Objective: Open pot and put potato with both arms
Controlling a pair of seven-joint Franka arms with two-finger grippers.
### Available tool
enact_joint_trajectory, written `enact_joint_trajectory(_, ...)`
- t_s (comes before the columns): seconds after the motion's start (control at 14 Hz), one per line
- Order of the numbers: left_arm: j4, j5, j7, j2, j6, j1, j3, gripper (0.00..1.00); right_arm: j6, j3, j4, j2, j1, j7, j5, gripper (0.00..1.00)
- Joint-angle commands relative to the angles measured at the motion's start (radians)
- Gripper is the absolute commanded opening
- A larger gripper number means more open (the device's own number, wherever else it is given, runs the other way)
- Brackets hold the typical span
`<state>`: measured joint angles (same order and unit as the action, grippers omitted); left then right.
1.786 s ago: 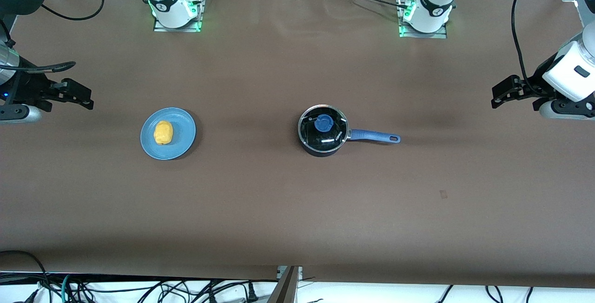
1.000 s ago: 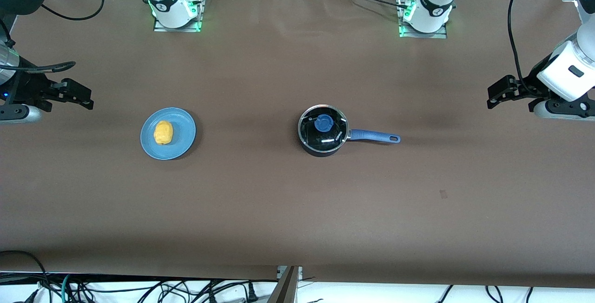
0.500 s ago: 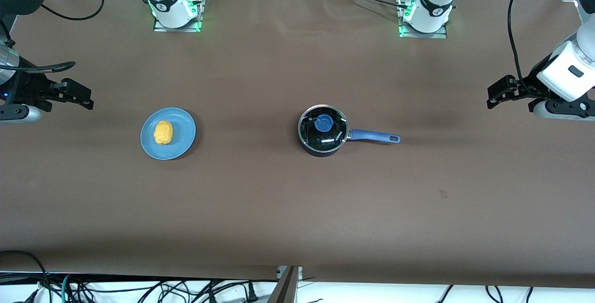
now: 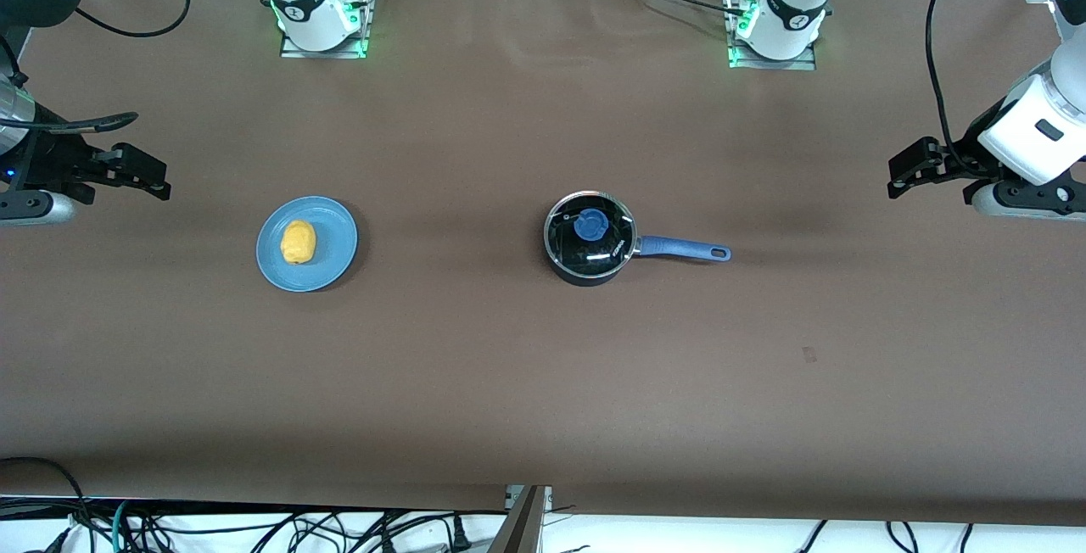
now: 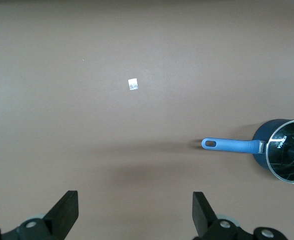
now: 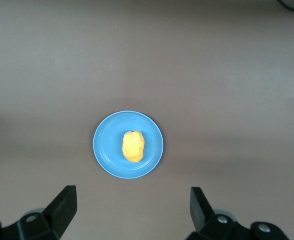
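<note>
The black pot point(image 4: 591, 239) sits mid-table with its glass lid and blue knob point(image 4: 590, 225) on, its blue handle point(image 4: 683, 248) toward the left arm's end. It also shows in the left wrist view point(image 5: 284, 157). The yellow potato point(image 4: 298, 242) lies on a blue plate point(image 4: 331, 260); the right wrist view shows the potato point(image 6: 133, 146) on the plate point(image 6: 104, 145). My left gripper point(image 4: 901, 175) is open and empty, up over the table's end past the handle. My right gripper point(image 4: 157, 178) is open and empty, over the table's end past the plate.
Both arm bases point(image 4: 321, 10) point(image 4: 776, 23) stand along the table edge farthest from the front camera. A small pale mark point(image 4: 808, 355) lies on the brown cloth nearer the front camera than the handle; it also shows in the left wrist view point(image 5: 132, 84).
My left gripper has crept slightly toward the pot. The right arm, pot, plate and potato have not moved.
</note>
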<state>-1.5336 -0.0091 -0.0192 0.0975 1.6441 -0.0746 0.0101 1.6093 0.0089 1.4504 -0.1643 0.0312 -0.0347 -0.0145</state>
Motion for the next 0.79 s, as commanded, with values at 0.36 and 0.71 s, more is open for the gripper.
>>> enact_joint_trajectory(0.36, 0.020, 0.000, -0.001, 0.011, -0.007, -0.002, 0.001, 1.00, -0.005, 0.002, -0.024, -0.009, -0.007, -0.002, 0.013, 1.00)
enact_joint_trajectory(0.71, 0.013, 0.000, -0.002, 0.010, -0.010, 0.001, 0.002, 1.00, -0.003, 0.002, -0.024, -0.012, -0.007, -0.002, 0.013, 1.00)
